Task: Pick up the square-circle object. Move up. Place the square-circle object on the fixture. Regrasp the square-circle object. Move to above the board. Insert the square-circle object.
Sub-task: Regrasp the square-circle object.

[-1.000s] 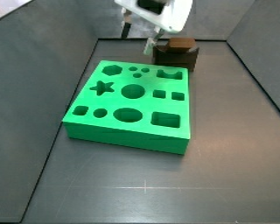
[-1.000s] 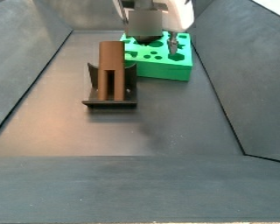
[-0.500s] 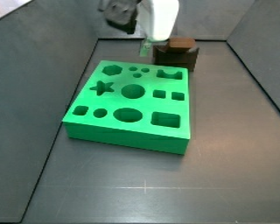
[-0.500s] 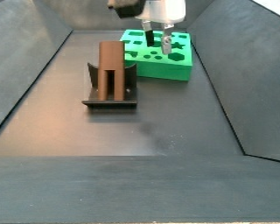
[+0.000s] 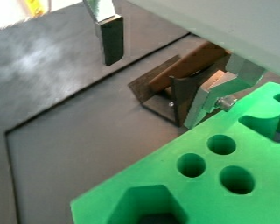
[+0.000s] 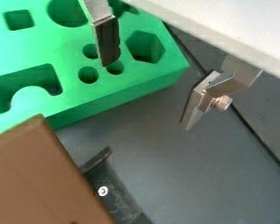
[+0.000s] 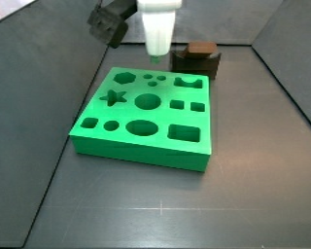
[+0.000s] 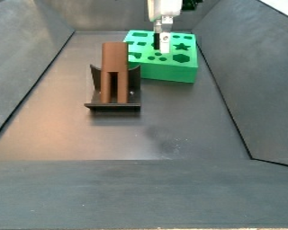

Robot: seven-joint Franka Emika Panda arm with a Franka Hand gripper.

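I am seeing the gripper (image 8: 166, 36) hovering over the green board (image 7: 145, 115), jaws spread with nothing between them. The square-circle object (image 8: 112, 70) is standing on the fixture (image 8: 112, 92), near the board.

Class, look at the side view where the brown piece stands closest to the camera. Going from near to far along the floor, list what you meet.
Fixture with the square-circle object standing in it → board → gripper, open and empty, hanging over the board's near part.
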